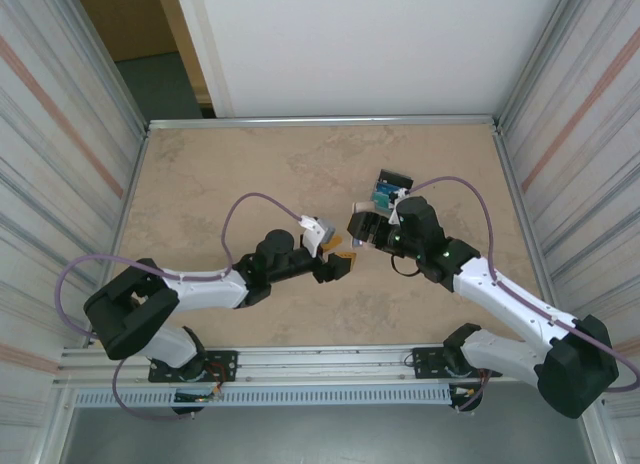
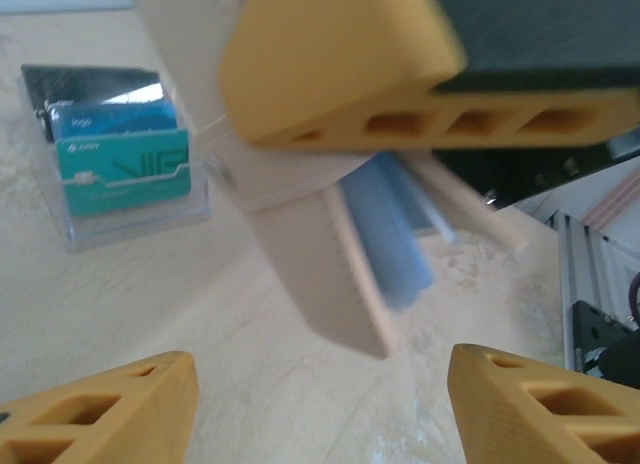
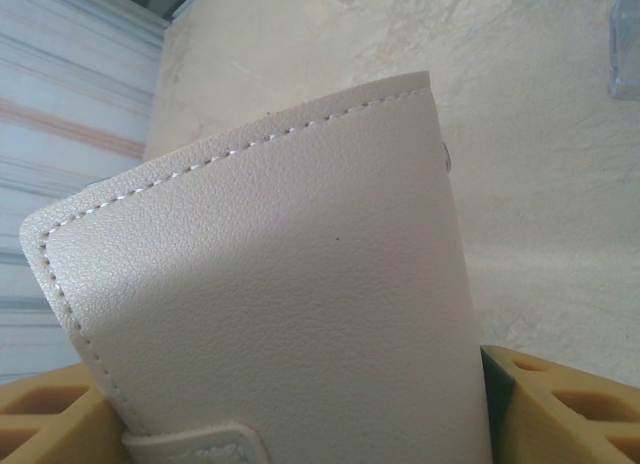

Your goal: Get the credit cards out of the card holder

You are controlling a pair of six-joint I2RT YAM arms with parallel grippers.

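While right gripper [image 1: 357, 227] pinches tan card holder [image 3: 270, 274], left gripper [image 2: 320, 389] fingers spread, clear tray [image 2: 140, 220], teal card [image 2: 125, 172] print unreadable.

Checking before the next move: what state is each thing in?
card holder: partly open, blue inside showing.
right pincer: shut on the card holder.
left pincer: open, empty.
clear tray: upright on the table, credit cards standing inside.
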